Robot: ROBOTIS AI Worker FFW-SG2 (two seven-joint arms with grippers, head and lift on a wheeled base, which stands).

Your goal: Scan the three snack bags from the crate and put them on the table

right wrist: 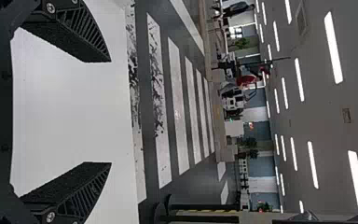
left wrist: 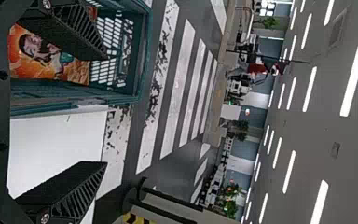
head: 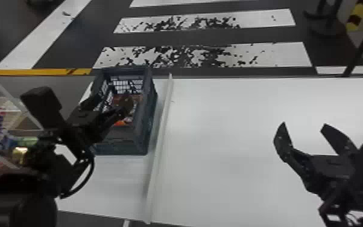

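Okay so the left end effector (head: 111, 98) is right at the crate (head: 150, 120), fingers spread and not gripping. The orange snack bag (head: 123, 123) is down inside the crate, near those fingers, with one of them partly covering it in the head view. Right end effector (head: 304, 125) is wide open too, over the white surface (head: 235, 169), well apart from the bag.

Floor stripes (head: 289, 54) and ceiling lights (left wrist: 354, 78) show a large hall.
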